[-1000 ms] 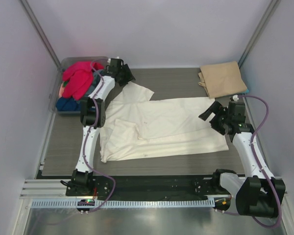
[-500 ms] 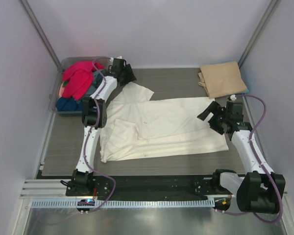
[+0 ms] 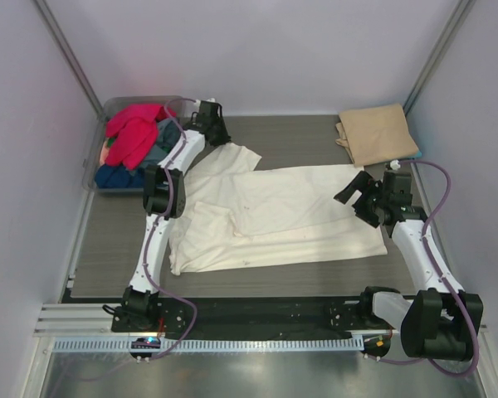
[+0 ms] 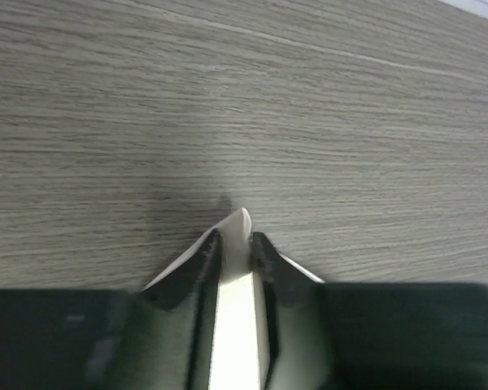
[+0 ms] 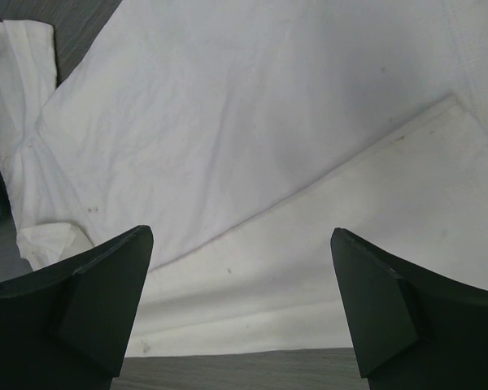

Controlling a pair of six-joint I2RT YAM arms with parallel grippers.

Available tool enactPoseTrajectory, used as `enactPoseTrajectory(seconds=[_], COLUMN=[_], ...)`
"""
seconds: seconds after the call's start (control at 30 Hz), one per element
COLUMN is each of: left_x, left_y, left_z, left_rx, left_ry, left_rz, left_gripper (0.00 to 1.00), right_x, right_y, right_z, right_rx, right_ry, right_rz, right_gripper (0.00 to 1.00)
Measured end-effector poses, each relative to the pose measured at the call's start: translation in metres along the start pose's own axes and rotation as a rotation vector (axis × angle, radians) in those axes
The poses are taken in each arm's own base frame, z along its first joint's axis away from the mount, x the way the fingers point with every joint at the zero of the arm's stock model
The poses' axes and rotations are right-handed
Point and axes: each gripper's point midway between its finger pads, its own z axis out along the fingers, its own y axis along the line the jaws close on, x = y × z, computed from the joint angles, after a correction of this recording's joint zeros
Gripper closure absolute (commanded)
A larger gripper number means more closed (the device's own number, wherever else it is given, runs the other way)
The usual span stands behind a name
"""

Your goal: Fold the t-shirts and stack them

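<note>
Left pincer (image 4: pixel 234 238) has closed on soft cream t-shirt (image 3: pixel 290 207).

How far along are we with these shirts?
Done: the tan shirt lies folded at the far right corner. In hand: the cream shirt is spread on the table, partly folded over; the left gripper pinches a corner at its sleeve, and the right gripper hangs open above its right edge. Left: the red shirt and blue shirt sit bunched in the tub.
</note>
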Motion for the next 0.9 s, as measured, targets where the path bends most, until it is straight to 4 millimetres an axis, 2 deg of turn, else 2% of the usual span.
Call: enactPoseTrajectory(seconds=[0.07, 0.2, 0.37, 0.47, 0.6, 0.7, 0.8, 0.9], left_x=[0.001, 0.002, 0.005, 0.014, 0.026, 0.033, 0.042, 0.048], left_y=[0.001, 0.002, 0.002, 0.004, 0.004, 0.000, -0.001, -0.003], left_z=[0.001, 0.001, -0.004, -0.014, -0.032, -0.045, -0.057, -0.066], left_rx=[-0.002, 0.000, -0.003, -0.020, -0.026, -0.010, -0.005, 0.009], left_ry=[0.005, 0.010, 0.022, 0.059, 0.120, 0.157, 0.190, 0.215], left_rz=[-0.004, -0.009, -0.017, -0.023, -0.036, -0.047, -0.058, -0.071], left_gripper=[0.98, 1.00, 1.00, 1.00, 1.00, 1.00, 1.00, 1.00], right_x=[0.000, -0.001, -0.008, -0.031, -0.081, -0.111, -0.124, -0.120], right_y=[0.000, -0.002, -0.014, -0.014, -0.005, -0.007, -0.021, -0.038], right_z=[0.000, 0.001, 0.013, 0.023, 0.040, 0.061, 0.091, 0.116], right_rx=[0.000, 0.010, 0.093, 0.142, 0.187, 0.232, 0.296, 0.342], right_ry=[0.000, -0.005, -0.002, -0.028, -0.104, -0.139, -0.127, -0.084], right_rz=[0.000, 0.000, 0.010, 0.006, -0.012, -0.021, -0.032, -0.052], right_gripper=[0.03, 0.02, 0.04, 0.11, 0.24, 0.29, 0.35, 0.34])
